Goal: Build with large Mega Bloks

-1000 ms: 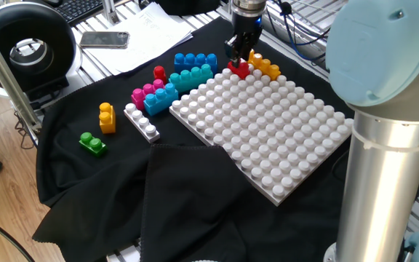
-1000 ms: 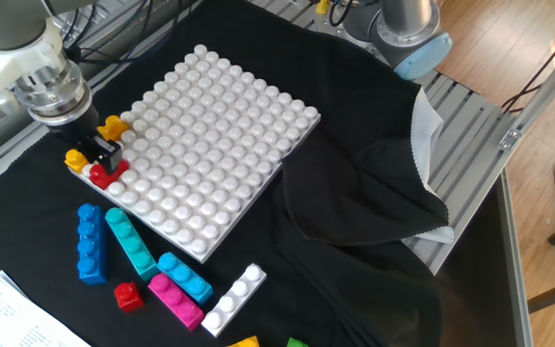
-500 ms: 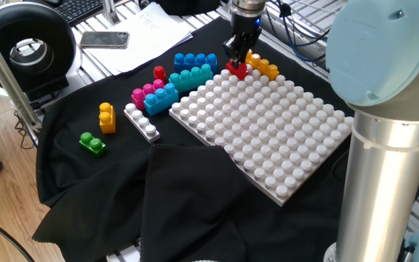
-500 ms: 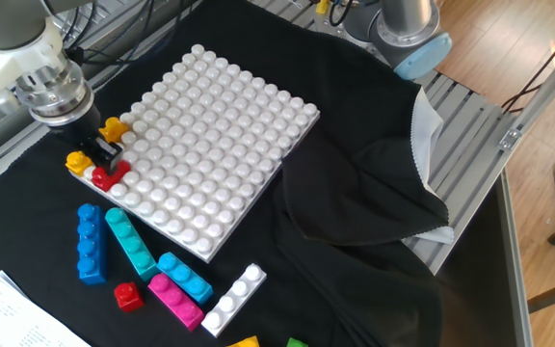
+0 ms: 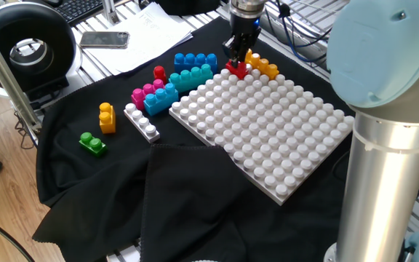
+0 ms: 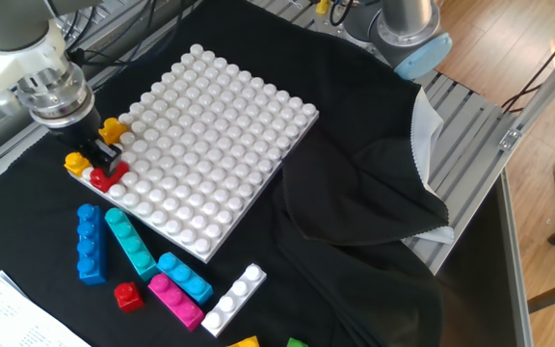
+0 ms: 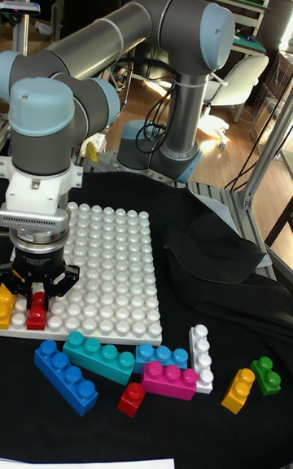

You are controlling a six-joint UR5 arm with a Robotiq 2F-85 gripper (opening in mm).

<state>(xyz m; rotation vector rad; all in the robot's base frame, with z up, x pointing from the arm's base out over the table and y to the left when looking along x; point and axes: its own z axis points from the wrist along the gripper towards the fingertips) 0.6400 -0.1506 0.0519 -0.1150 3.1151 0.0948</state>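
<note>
My gripper is at the far corner of the white studded board. It is shut on a red two-stud brick held at the board's edge. A yellow-orange brick lies right beside it. Loose on the black cloth are a blue brick, a teal brick, a pink brick, a light blue brick, a small red brick, a white brick, a yellow brick and a green brick.
The black cloth bunches into a raised fold beside the board. Papers and a phone lie behind the bricks, next to a black round device. The arm's base column stands at the right.
My gripper and the red brick have shifted very slightly at the board's corner. The loose bricks have not moved.
</note>
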